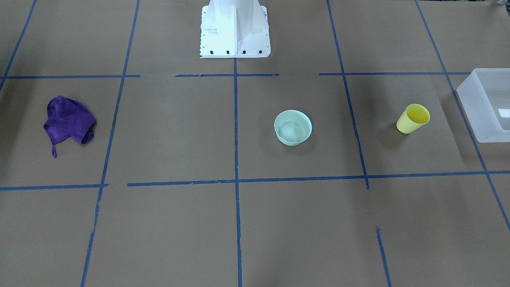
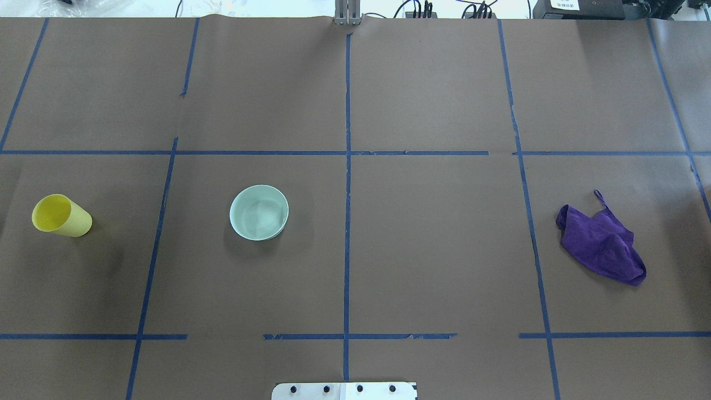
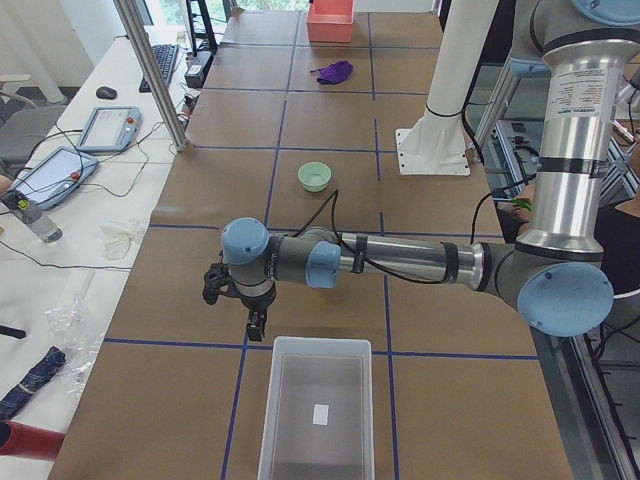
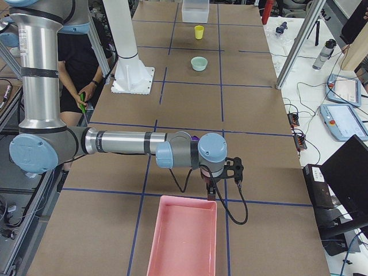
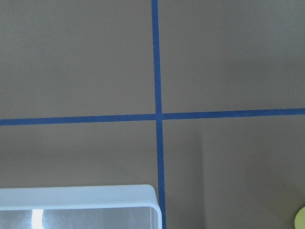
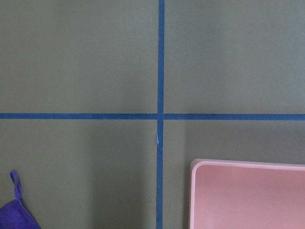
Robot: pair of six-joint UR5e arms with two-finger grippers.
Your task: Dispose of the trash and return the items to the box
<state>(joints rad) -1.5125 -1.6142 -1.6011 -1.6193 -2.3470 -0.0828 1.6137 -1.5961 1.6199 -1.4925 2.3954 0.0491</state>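
Observation:
The yellow cup [image 1: 413,118] stands upright on the table, also in the overhead view [image 2: 61,215]; its edge shows in the left wrist view [image 5: 301,218]. The translucent box [image 1: 478,115] sits beyond it at the table's end [image 3: 316,344], its corner under the left wrist camera [image 5: 81,193]. My left gripper [image 3: 257,325] hangs over the table just before the box's edge; I cannot tell if it is open. My right gripper [image 4: 211,192] hangs by the pink bin's edge at the other end; I cannot tell its state.
A pale green bowl [image 1: 293,127] sits left of centre in the overhead view [image 2: 259,212]. A crumpled purple cloth [image 2: 602,241] lies on the robot's right side. A pink bin [image 4: 183,199] stands at that table end. The robot's white base [image 1: 235,36] is mid-table.

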